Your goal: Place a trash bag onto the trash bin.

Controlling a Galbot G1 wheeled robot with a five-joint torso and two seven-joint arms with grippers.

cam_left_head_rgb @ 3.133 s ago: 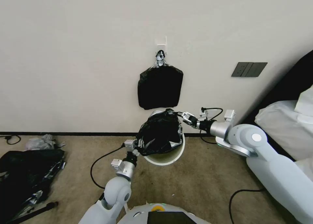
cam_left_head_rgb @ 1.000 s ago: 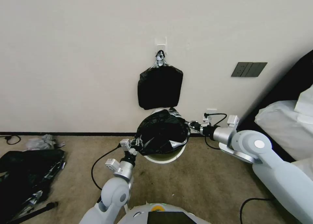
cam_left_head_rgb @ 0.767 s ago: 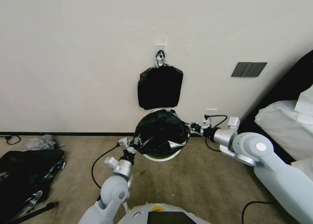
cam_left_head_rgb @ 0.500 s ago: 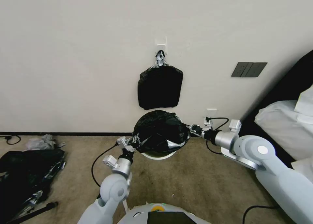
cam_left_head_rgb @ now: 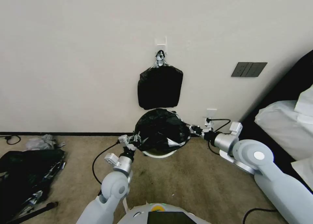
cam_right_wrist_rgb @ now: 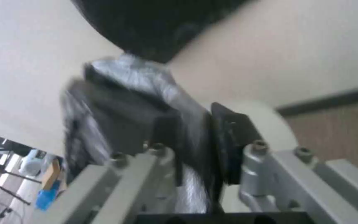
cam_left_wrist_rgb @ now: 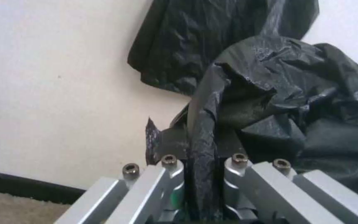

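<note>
My left gripper and right gripper each pinch trash bag edge, bag stretched between them over trash bin. Must lower both sides evenly, keep mouth wide past rim.

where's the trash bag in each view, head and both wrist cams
Head view: the trash bag sits centre, draped over the trash bin, stretched between the left gripper and right gripper.
Left wrist view: it bulges centre-right, its edge pinched between the fingers.
Right wrist view: a grey-sheened fold clamped at centre.
Shared landmark: the hanging bundle of black bags on the wall.
</note>
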